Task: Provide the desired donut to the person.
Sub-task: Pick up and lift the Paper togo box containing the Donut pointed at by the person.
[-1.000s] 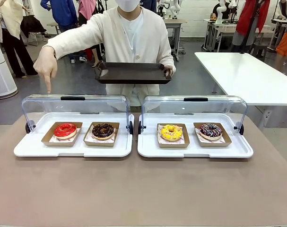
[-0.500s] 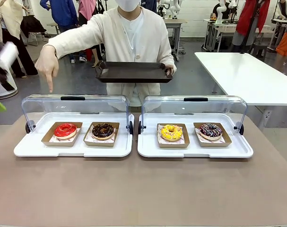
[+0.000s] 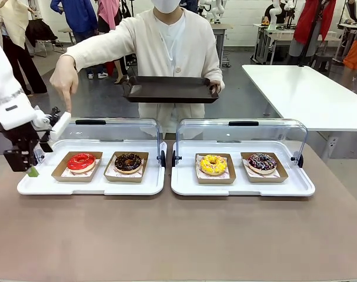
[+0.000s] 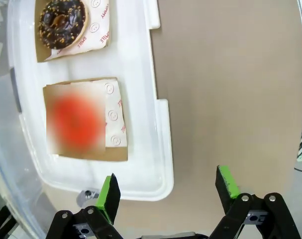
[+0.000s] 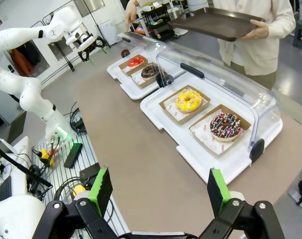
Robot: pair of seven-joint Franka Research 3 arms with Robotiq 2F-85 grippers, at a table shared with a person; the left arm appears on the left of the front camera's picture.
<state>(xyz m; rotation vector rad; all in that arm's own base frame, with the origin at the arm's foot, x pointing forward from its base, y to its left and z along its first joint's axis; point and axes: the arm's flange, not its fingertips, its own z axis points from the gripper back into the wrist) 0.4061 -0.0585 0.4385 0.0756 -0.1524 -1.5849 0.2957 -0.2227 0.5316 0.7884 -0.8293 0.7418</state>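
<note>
Two tools are being held open, with nothing between their fingers. The left tool [image 3: 33, 168] [image 4: 166, 181] is being held over the outer edge of the left white tray [image 3: 90, 187] [image 4: 155, 164], near the red donut [image 3: 80, 161] [image 4: 73, 118], which is being displayed in a brown card boat [image 3: 62, 170] under an opened clear lid [image 3: 96, 130]. The right tool [image 5: 159, 180] is being held high, well apart from the trays on the desk [image 3: 178, 235]. A person's hand [image 3: 64, 76] is being pointed down above the red donut, while a dark tray [image 3: 169, 89] is being held out.

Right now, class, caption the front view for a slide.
Person with tray points toward the red donut; open left gripper hovers beside its case.
</note>
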